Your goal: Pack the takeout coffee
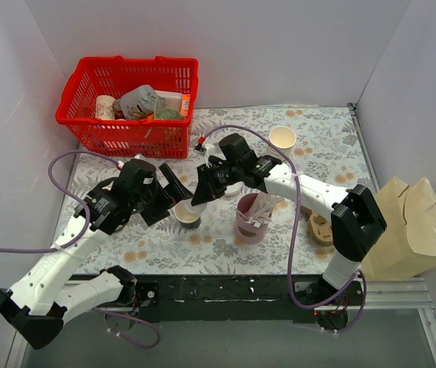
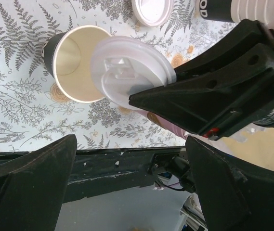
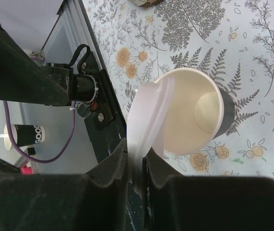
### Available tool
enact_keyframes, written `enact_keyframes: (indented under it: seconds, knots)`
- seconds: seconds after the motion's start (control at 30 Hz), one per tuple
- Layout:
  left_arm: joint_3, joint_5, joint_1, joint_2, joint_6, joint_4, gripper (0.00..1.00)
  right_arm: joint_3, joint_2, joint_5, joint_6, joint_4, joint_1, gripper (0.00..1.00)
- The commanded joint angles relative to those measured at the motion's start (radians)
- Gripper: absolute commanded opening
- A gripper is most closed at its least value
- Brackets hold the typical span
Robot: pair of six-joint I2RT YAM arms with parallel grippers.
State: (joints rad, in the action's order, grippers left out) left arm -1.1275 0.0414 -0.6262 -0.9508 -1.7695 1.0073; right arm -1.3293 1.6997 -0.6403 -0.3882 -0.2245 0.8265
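Right fingers [image 3: 112, 168] pinching white lid [image 3: 149, 120], tilted over coffee cup [image 3: 199, 110]; left fingers [image 2: 26, 178] spread

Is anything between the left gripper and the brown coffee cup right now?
Yes. The right gripper reaches across before the open left gripper, holding a white lid tilted over the coffee cup at its rim.

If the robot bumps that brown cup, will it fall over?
Probably, yes. The brown cup looks empty inside, so it's likely light and tips easily. It looks like paper, so a hard squeeze could squash it. The white lid, pinched by the right gripper, isn't pressed on yet.
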Motion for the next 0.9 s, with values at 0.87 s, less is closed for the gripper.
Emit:
enact_keyframes:
  seconds: [0.87]
  knots:
    - [0.225,-0.275,0.289,0.079,0.166,-0.156,0.98,0.027,0.083,-0.038,-0.120,0.091,-0.017,0.21]
